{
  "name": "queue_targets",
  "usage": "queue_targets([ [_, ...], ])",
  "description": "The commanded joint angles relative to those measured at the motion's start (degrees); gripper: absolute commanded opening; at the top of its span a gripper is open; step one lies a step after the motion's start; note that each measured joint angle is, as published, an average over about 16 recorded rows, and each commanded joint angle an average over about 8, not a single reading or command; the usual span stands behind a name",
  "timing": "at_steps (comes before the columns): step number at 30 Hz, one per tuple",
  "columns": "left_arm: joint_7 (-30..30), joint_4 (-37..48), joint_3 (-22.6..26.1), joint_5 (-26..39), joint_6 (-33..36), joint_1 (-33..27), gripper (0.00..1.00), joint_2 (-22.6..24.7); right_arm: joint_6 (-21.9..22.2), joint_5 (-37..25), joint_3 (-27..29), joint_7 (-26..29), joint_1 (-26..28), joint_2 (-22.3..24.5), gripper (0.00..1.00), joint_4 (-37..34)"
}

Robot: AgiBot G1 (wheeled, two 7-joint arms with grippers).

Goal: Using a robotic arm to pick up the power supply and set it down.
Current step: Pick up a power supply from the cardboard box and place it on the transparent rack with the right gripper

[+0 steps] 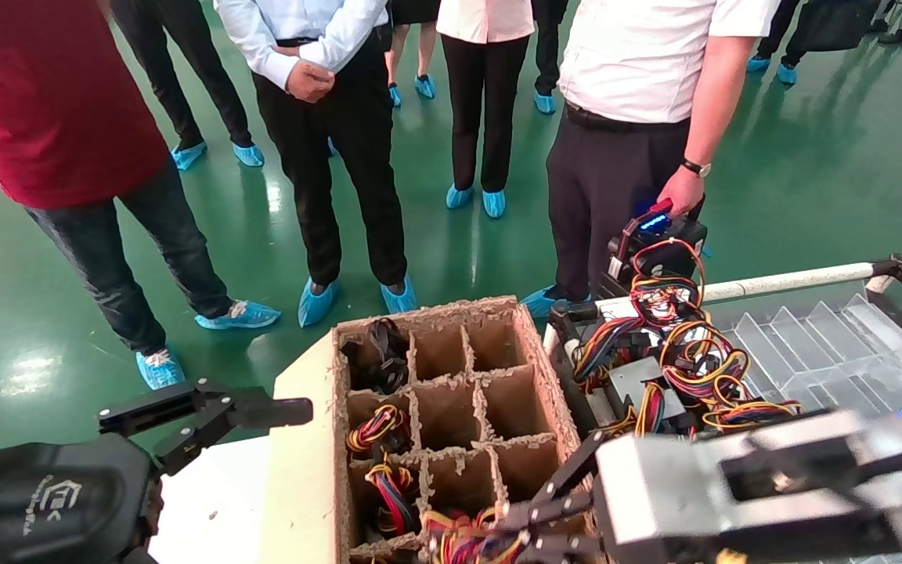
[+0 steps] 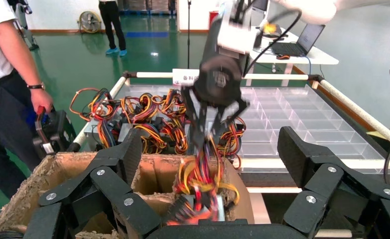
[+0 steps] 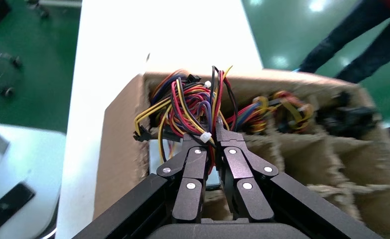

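The power supply point(image 3: 157, 152) is a silver box with a bundle of red, yellow and black wires point(image 3: 193, 102). It is being lifted out of a near-side cell of a cardboard divider box point(image 1: 318, 439). My right gripper point(image 3: 210, 132) is shut on that wire bundle just above the cell; it also shows in the head view point(image 1: 510, 533). From the left wrist view the right robotic arm point(image 2: 220, 79) hangs over the box with the power supply point(image 2: 197, 199) under it. My left gripper point(image 1: 247, 427) is parked open beside the box's left, holding nothing.
Other cells of the box hold more wired units point(image 1: 377, 431). A heap of power supplies point(image 1: 670, 345) lies on the rack to the right, beside clear plastic trays point(image 1: 827, 337). Several people point(image 1: 341, 117) stand on the green floor close behind the box.
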Motion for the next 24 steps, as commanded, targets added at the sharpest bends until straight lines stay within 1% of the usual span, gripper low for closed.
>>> queue_targets([
  [1, 0.0, 0.0, 0.0, 0.0, 0.0, 0.0, 1.00, 0.0, -0.1, 1.7, 0.9, 0.2, 0.5, 1.0, 0.00, -0.2],
  [8, 0.0, 0.0, 0.0, 0.0, 0.0, 0.0, 1.00, 0.0, -0.7, 7.2, 4.5, 0.3, 3.5, 4.9, 0.00, -2.4],
  [14, 0.0, 0.0, 0.0, 0.0, 0.0, 0.0, 1.00, 0.0, -1.8, 10.4, 6.6, -0.3, 7.3, 7.3, 0.00, -5.9],
  [19, 0.0, 0.0, 0.0, 0.0, 0.0, 0.0, 1.00, 0.0, -2.9, 12.1, 6.6, -1.4, 11.4, 9.3, 0.00, -9.2],
  [24, 0.0, 0.0, 0.1, 0.0, 0.0, 0.0, 1.00, 0.0, -3.3, 11.9, 4.8, -3.6, 16.5, 12.5, 0.00, -12.4],
])
